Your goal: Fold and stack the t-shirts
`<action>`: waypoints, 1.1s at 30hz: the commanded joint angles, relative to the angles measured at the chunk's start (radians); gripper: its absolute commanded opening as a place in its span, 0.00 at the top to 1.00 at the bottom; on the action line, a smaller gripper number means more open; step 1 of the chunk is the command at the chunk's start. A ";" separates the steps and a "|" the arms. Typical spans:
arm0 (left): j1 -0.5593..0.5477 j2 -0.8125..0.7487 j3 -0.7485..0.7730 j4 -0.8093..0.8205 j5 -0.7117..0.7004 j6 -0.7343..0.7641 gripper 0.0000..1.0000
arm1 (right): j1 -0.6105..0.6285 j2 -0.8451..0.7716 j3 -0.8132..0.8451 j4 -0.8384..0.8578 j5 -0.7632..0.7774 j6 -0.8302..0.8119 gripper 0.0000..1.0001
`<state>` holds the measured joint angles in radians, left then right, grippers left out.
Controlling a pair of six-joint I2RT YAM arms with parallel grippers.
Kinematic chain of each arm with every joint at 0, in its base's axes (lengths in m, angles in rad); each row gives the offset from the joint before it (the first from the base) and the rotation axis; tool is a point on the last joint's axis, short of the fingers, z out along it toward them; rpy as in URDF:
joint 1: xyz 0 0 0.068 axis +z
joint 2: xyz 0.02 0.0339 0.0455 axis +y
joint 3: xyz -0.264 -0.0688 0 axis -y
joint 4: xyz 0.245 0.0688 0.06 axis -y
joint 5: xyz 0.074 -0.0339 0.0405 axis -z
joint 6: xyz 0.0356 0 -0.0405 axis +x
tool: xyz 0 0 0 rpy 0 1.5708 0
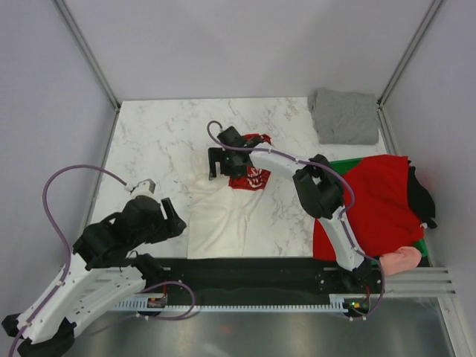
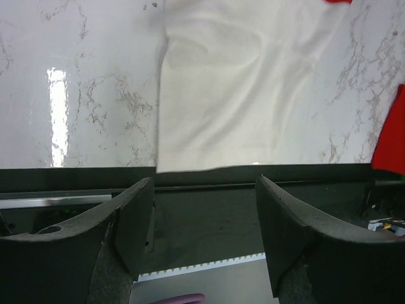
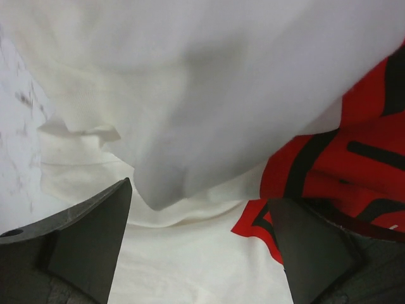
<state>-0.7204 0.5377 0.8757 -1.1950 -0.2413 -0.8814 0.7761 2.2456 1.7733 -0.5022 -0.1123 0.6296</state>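
Well, the big white t-shirt is lying flat in the middle of the marble table, and its red panel is sitting at the far end; the near edge of the shirt is reaching the black rail at the front of the table. The right gripper is hanging over the far part of this shirt, just beside the red panel; its jaws are standing wide apart; a soft, blurry fold of white cloth is drooping down toward the gap between them, close to the camera, and the jaws are not squeezing it. The left gripper is hovering just beside the near left edge of the white shirt; its jaws are standing wide too, and nothing is sitting between them. The grey folded square is resting in the far right corner of the table, well apart from the white shirt. The red t-shirt is lying spread over the green crate on the right side; the black t-shirt is poking out along its right edge; the pink t-shirt is peeking out at its near corner, close to the base of the right arm.
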 commanded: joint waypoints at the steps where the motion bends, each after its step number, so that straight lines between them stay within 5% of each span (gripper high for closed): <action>1: -0.004 0.028 0.014 0.024 -0.033 -0.028 0.27 | -0.034 0.115 0.275 -0.157 0.080 -0.164 0.04; 4: -0.004 0.030 0.006 0.057 -0.020 -0.027 0.21 | -0.034 0.149 0.393 -0.211 0.144 -0.208 0.03; 7: -0.004 0.027 -0.017 0.093 -0.032 -0.047 0.07 | -0.034 0.073 0.355 -0.203 0.169 -0.245 0.02; 11: -0.004 0.073 -0.069 0.164 -0.030 -0.102 0.01 | -0.021 -0.111 0.270 -0.150 0.195 -0.306 0.02; 20: -0.005 0.258 -0.301 0.375 0.068 -0.191 0.20 | -0.014 -0.613 0.063 -0.187 0.336 -0.291 0.02; 33: -0.008 0.418 -0.402 0.583 0.051 -0.166 0.27 | -0.017 -1.066 -0.572 -0.139 0.338 -0.104 0.02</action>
<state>-0.7227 0.9119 0.4774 -0.7025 -0.1795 -1.0302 0.7589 1.2091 1.2999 -0.6384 0.2157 0.4656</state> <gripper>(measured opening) 0.743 0.982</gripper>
